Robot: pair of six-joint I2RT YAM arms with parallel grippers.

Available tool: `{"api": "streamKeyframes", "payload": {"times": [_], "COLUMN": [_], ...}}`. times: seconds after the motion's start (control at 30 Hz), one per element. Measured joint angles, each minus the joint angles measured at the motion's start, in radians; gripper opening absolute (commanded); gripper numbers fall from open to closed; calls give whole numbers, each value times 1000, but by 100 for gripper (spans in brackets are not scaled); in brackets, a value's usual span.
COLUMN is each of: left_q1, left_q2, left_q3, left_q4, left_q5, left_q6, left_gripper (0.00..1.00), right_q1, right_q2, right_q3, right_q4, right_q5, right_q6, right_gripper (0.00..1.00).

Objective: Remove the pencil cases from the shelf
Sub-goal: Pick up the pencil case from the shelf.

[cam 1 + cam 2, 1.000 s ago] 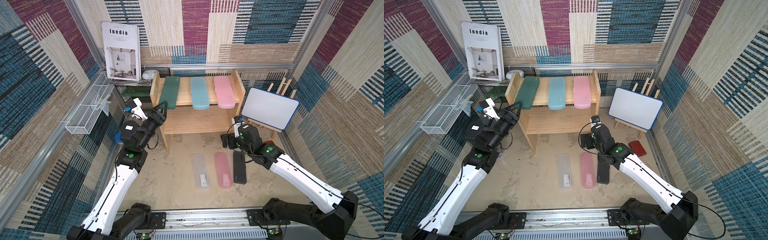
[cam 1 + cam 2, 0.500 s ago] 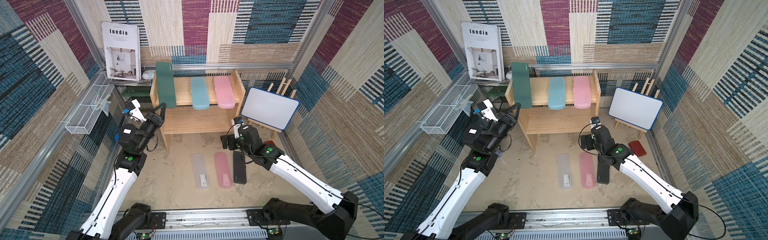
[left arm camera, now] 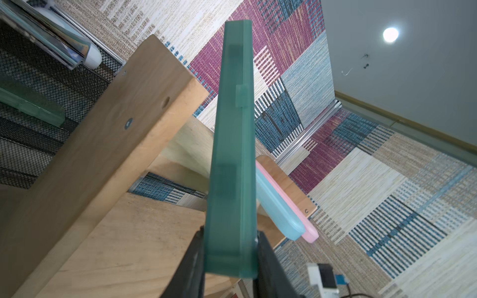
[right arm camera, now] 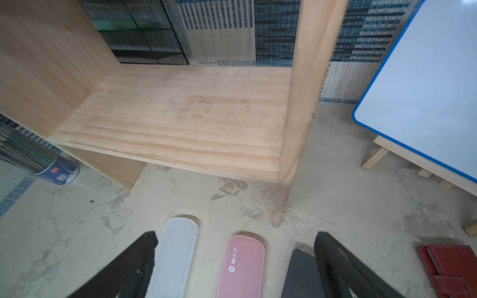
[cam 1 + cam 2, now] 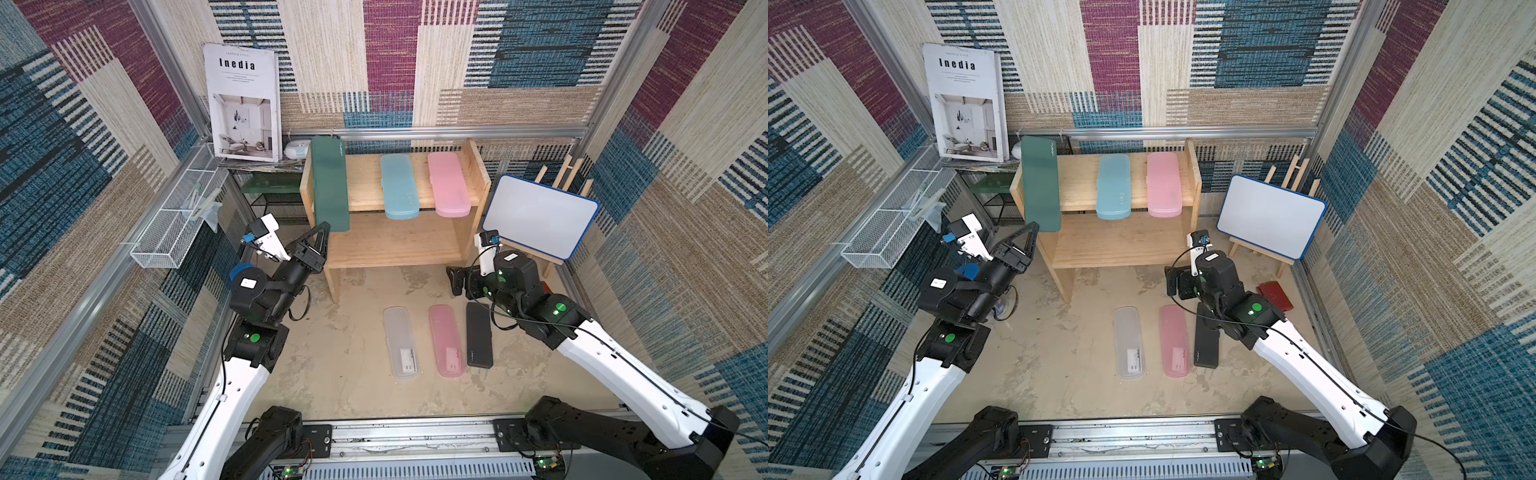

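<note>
In a top view the left tool [image 5: 321, 232] is clenching only the near end of the dark green flat plastic pencil case [image 5: 329, 183], which is tilting steeply over the light wooden shelf [image 5: 365, 183]; left wrist: tiny bite, so it's risking pivoting loose; right wrist: right tool [image 4: 238, 258] is hanging open, empty.

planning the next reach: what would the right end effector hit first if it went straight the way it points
Probably the front edge of the shelf's lower board, though the right end effector might touch the bare floor just before it; depth is unclear.
</note>
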Motion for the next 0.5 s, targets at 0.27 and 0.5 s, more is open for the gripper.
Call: {"api": "streamKeyframes", "payload": {"times": [0.27,0.5], "left_q1": [-31,-53], "left_q2": [-223,-348], "left_q3": [-177,-214], "left_q4": [-63,-134], "left_q5": [44,18], "left_q6": [308,436], "left_gripper": [8,8], "right_q1": [140,263], "right_q2": [86,318], "right_q3": [236,428], "right_q4": [55,174], "right_q5": [-112,-271], "right_q6": [-7,17], "right_gripper": [100,100]}}
